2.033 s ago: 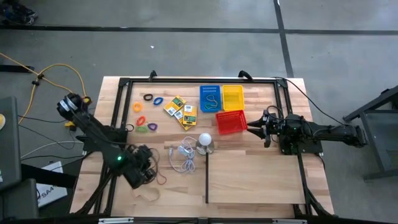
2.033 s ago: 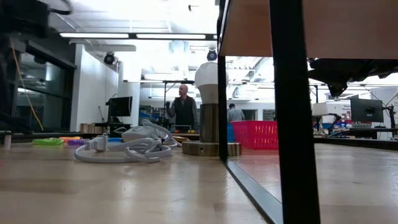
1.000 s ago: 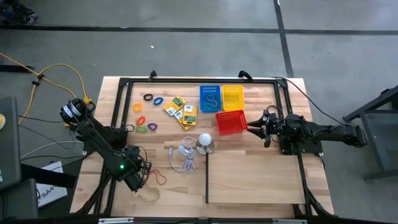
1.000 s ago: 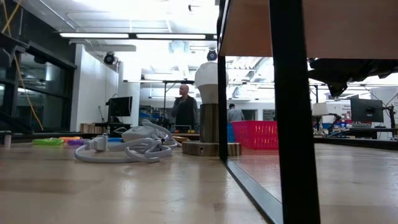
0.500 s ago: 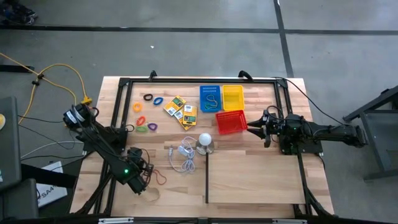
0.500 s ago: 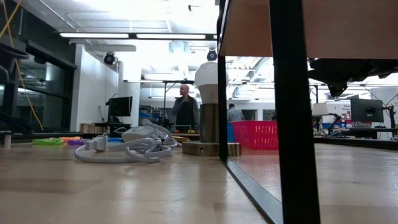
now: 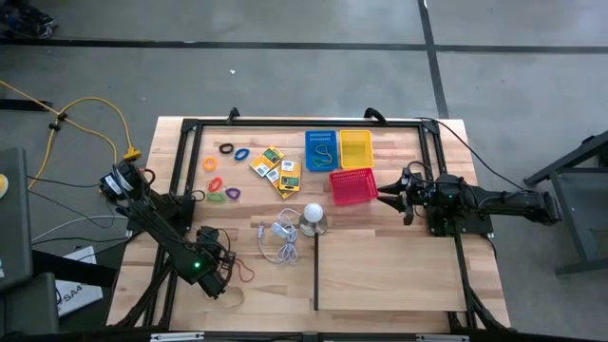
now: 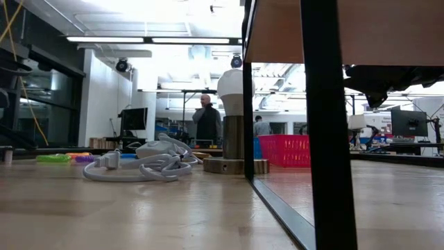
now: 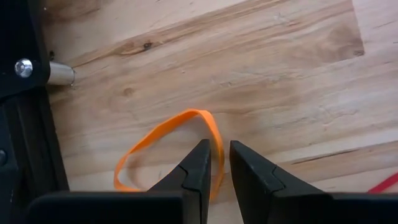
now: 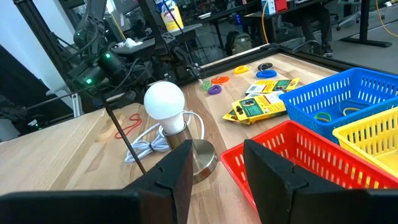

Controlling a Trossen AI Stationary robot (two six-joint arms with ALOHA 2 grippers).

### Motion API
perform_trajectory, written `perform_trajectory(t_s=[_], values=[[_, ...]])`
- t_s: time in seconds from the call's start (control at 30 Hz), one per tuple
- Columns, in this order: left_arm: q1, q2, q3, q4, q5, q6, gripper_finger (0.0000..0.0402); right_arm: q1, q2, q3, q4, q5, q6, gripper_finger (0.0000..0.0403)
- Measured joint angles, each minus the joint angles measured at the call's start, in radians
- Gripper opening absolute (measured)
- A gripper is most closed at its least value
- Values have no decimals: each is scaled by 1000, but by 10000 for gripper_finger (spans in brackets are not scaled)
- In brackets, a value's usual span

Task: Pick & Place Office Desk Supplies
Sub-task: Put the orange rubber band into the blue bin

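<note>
Left gripper (image 9: 216,163) low over counter (image 7: 399,275) near-left corner, fingers narrowly parted, tips over orange band (image 9: 163,140) lying flat; nothing gripped. Red band (image 7: 244,272) just beside. Right gripper (image 10: 216,165) open, empty, beside red basket (image 7: 352,186). Blue basket (image 7: 321,150), yellow basket (image 7: 356,148) behind. Rings (image 7: 219,183), packets (image 7: 277,166) far-left. Bulb (image 7: 313,215), white cord (image 7: 277,237) mid-counter, black divider bar (image 7: 315,268) alongside.

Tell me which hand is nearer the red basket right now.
The right hand. It sits just beside the red basket, open and pointing at it. The left hand is far across the table, low over an orange rubber band near the front edge.
</note>
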Motion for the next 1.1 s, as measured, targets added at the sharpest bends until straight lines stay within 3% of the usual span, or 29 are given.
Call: perform_trajectory(t_s=[0.27, 0.53, 1.1], values=[[0, 0, 0, 0, -1, 15, 53, 0, 0, 0, 0, 0, 0, 130], [0, 0, 0, 0, -2, 21, 4, 0, 0, 0, 0, 0, 0, 130], [0, 0, 0, -3, -19, 29, 1, 0, 0, 0, 0, 0, 0, 130]])
